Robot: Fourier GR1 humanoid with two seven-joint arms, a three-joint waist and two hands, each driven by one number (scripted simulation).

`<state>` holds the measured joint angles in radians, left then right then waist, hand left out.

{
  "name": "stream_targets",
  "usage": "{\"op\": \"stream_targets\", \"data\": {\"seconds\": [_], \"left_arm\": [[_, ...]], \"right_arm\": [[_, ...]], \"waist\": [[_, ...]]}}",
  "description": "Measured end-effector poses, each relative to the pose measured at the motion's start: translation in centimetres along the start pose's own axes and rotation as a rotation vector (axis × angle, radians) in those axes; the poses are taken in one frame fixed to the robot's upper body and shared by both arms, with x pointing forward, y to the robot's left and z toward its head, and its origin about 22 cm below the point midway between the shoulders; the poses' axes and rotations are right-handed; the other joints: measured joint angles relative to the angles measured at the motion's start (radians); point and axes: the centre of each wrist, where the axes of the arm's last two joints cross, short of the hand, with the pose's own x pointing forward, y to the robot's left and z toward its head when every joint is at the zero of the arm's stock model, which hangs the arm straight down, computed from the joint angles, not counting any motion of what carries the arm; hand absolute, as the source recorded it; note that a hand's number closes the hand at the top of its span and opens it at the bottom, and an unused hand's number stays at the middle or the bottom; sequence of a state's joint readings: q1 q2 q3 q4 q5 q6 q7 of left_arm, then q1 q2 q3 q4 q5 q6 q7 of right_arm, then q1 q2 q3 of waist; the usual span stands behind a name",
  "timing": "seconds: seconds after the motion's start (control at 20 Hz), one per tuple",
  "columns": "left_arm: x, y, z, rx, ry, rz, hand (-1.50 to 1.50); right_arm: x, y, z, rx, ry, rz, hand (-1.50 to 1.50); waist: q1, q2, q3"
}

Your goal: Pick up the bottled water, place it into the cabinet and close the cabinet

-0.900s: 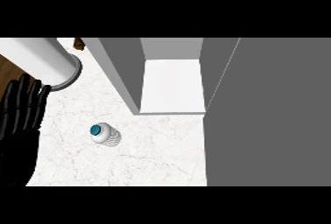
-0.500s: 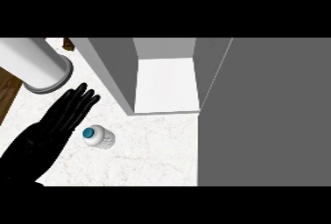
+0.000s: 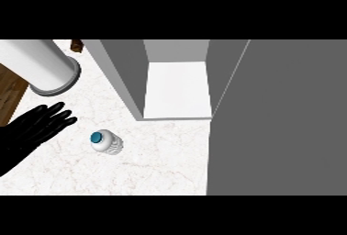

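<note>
Bottled water stood upright on the marble counter, blue cap up, just in front of the open cabinet, whose swung-out door left the white shelf clear for it. Beside the bottle, apart, the left hand hovered, fingers spread, holding nothing, apparently positioned for a grasp.

Upright teal-capped bottled water, open cabinet

Bare marble counter lies open between my left hand and the bottled water. The cabinet stands open beyond, flanked by its grey door; a white cylinder crowds the far-left corner.
</note>
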<state>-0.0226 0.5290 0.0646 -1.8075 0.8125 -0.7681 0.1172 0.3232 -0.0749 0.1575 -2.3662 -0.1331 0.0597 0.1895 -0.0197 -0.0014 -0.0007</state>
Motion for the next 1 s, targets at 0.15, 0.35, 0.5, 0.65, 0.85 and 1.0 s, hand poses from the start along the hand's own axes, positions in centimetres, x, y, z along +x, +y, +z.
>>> {"op": "stream_targets", "data": {"seconds": [0.15, 0.35, 0.5, 0.65, 0.85, 1.0], "left_arm": [[0.4, 1.0, 1.5, -0.012, 0.030, 0.012, -1.50], [0.6, 2.0, 2.5, -0.007, 0.051, 0.006, -1.50], [-0.2, 2.0, 2.2, 0.000, 0.065, -0.004, -1.50], [-1.3, 2.5, 2.5, 0.030, 0.071, -0.003, -1.50], [-2.6, 3.4, 2.7, 0.069, 0.086, -0.021, -1.50], [-3.6, 3.7, 2.3, 0.106, 0.098, -0.036, -1.50]], "right_arm": [[1.1, 0.2, 1.2, -0.005, 0.018, -0.003, -1.50], [0.9, 0.3, 2.8, -0.004, 0.040, -0.006, -1.50], [0.8, 0.6, 3.5, -0.003, 0.049, -0.014, -1.50], [0.7, 0.8, 4.2, -0.008, 0.048, -0.017, -1.50], [0.9, 0.6, 4.9, -0.015, 0.061, 0.000, -1.50], [0.8, 0.8, 5.3, -0.014, 0.061, -0.004, -1.50]], "waist": [[0.007, -0.001, 0.000], [0.007, -0.001, 0.001], [0.008, -0.001, 0.001], [0.006, -0.001, 0.001], [0.004, 0.000, 0.000], [0.004, 0.000, 0.000]]}}
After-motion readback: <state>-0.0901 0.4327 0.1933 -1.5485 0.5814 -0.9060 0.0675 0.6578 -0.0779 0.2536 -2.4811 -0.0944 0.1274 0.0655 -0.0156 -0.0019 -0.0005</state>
